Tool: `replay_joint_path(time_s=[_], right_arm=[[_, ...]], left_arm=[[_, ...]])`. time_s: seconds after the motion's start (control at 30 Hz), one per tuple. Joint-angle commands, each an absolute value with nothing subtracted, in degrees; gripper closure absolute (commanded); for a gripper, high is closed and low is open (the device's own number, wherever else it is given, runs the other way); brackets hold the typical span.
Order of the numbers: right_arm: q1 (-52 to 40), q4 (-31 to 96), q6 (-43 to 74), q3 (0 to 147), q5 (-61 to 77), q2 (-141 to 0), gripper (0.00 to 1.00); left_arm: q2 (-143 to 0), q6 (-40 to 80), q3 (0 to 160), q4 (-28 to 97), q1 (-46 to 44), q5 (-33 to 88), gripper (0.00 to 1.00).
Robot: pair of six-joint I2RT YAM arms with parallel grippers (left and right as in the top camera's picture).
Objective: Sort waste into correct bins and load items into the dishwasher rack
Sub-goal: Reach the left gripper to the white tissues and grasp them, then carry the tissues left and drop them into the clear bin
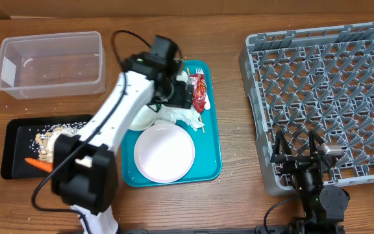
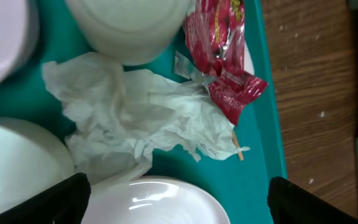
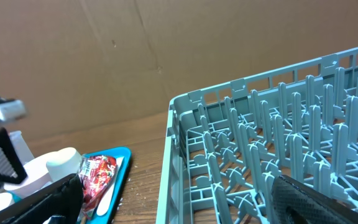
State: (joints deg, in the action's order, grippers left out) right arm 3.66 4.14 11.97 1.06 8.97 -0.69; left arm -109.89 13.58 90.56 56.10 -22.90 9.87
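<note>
My left gripper [image 2: 179,208] hangs open over the teal tray, with only the white plate [image 2: 160,202] showing between its fingers. Just beyond it lies a crumpled white napkin [image 2: 135,112], and a red snack wrapper [image 2: 225,62] lies at its right. A thin wooden stick [image 2: 237,147] pokes out from under the napkin. White bowls [image 2: 11,155] and a white cup [image 2: 129,25] crowd around the napkin. My right gripper [image 1: 297,148] stands open and empty over the near left corner of the grey dishwasher rack [image 1: 330,84]. The clear tub [image 1: 50,62] holds nothing.
The black tray [image 1: 15,133] at the left holds beige food scraps and an orange carrot [image 1: 37,164]. The teal tray [image 1: 211,156] lies between the black tray and the rack. In the right wrist view the rack's pegs [image 3: 278,124] fill the right side.
</note>
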Motion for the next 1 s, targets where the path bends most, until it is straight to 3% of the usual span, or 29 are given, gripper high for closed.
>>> replay_joint_path(time_s=[0.0, 0.37, 0.57, 0.7, 0.97], right_arm=[[3.9, 3.9, 11.7, 0.5, 8.6, -0.2, 0.0], [3.9, 3.9, 11.7, 0.5, 8.6, -0.2, 0.0], [3.9, 3.9, 11.7, 0.5, 8.6, -0.2, 0.0], [3.9, 3.9, 11.7, 0.5, 8.6, -0.2, 0.0], [3.9, 3.9, 11.7, 0.5, 8.6, -0.2, 0.0]], left_arm=[[-114.8, 19.1, 90.8, 56.1, -25.3, 3.9, 0.08], [-121.4, 22.5, 90.8, 48.5, -26.1, -0.2, 0.15], [-121.5, 22.3, 90.8, 48.9, -26.1, -3.0, 0.51], [-121.4, 22.3, 90.8, 50.2, -26.1, -3.0, 0.95], [-118.2, 23.0, 91.8, 55.4, -26.1, -2.9, 0.96]])
